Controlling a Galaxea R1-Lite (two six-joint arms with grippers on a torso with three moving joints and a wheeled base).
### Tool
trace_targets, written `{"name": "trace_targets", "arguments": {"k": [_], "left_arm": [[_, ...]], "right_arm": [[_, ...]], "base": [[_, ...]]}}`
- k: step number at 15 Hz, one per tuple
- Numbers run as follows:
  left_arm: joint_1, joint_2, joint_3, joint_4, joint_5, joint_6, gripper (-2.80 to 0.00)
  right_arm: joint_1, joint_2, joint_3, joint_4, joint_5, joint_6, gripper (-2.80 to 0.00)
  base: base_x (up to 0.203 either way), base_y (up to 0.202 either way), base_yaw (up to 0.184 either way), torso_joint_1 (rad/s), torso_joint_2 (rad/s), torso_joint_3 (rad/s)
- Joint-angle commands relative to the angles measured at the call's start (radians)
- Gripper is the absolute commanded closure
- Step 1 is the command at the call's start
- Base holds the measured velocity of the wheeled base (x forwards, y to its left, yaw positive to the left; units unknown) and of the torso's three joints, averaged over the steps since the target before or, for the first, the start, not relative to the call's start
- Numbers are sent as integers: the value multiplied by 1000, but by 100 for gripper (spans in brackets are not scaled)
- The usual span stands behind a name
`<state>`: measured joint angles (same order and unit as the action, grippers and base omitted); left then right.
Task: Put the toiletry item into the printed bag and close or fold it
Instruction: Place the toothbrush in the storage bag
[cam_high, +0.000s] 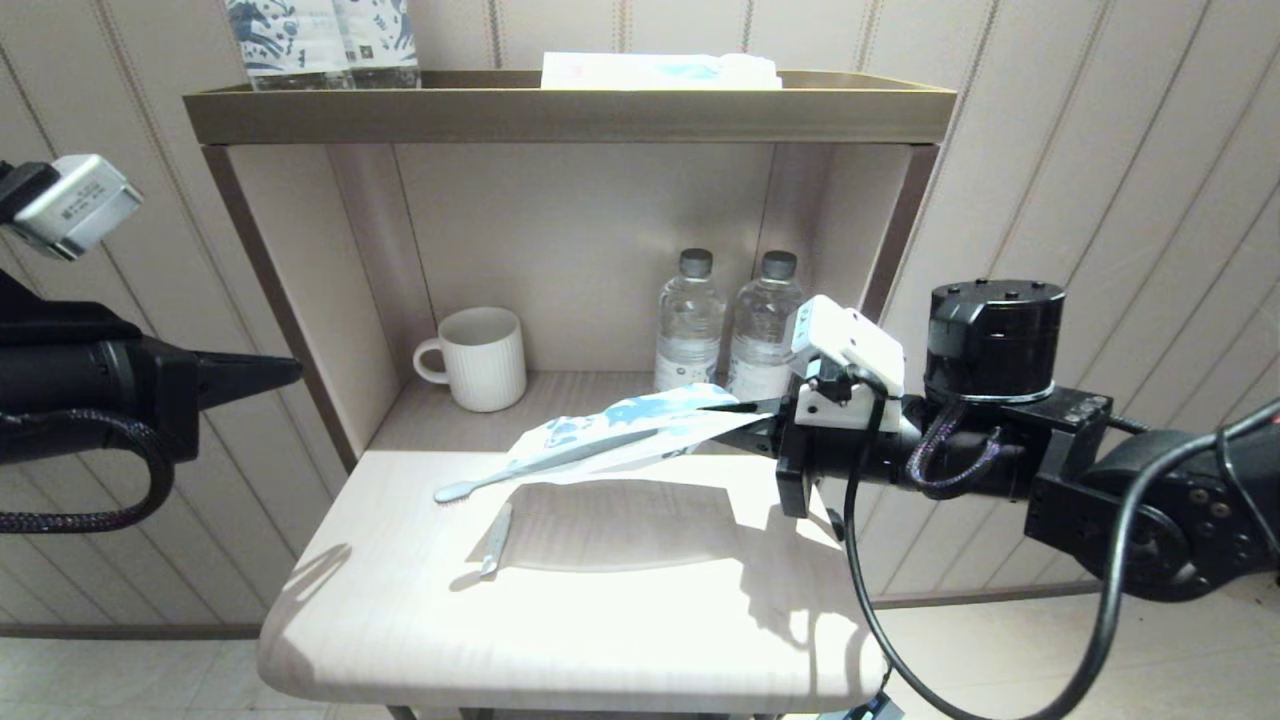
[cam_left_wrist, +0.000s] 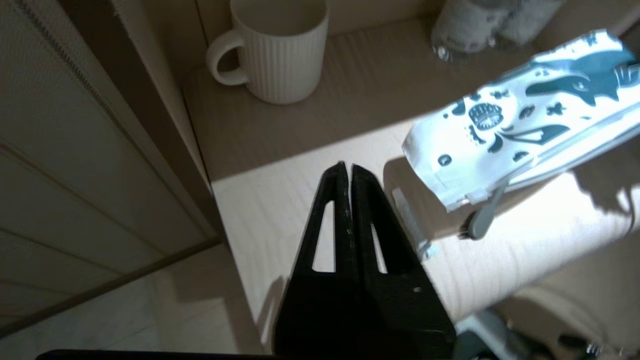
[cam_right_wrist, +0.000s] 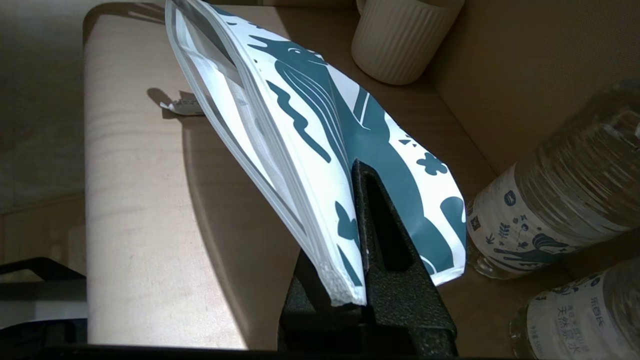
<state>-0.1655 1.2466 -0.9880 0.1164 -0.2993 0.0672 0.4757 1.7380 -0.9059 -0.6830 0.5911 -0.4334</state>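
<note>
The printed bag (cam_high: 640, 420) hangs tilted above the table, white with a teal print. My right gripper (cam_high: 745, 412) is shut on its right end; in the right wrist view the bag (cam_right_wrist: 300, 115) is pinched at the gripper (cam_right_wrist: 350, 172). The toiletry item, a pale grey toothbrush (cam_high: 500, 478), lies inside the bag, and its head end sticks out past the bag's left mouth, just above the tabletop. In the left wrist view the brush head (cam_left_wrist: 479, 222) pokes out of the bag (cam_left_wrist: 525, 125). My left gripper (cam_high: 288, 371) is shut and empty, off the table's left side (cam_left_wrist: 346, 167).
A short flat pale strip (cam_high: 495, 540) lies on the table (cam_high: 600, 620) under the bag. A ribbed white mug (cam_high: 483, 358) and two water bottles (cam_high: 725, 320) stand in the shelf niche behind. Blue-patterned packs (cam_high: 320, 40) stand on the top shelf.
</note>
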Motion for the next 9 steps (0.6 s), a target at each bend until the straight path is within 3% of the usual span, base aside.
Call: {"name": "trace_targets", "arguments": {"k": [1, 3, 6, 9], "left_arm": [[5, -7, 103, -168, 13, -90, 0], [6, 16, 147, -205, 18, -138, 0], [6, 20, 185, -212, 4, -177, 0], [3, -1, 198, -197, -92, -204, 0]], "right_arm": [[1, -15, -16, -4, 3, 61, 0], [1, -32, -22, -5, 1, 165, 0], [4, -49, -28, -3, 1, 240, 0], [15, -79, -5, -1, -51, 328, 0]], "base": [[0, 0, 0, 0, 0, 0], [0, 0, 0, 0, 0, 0], [0, 0, 0, 0, 0, 0], [0, 0, 0, 0, 0, 0]]}}
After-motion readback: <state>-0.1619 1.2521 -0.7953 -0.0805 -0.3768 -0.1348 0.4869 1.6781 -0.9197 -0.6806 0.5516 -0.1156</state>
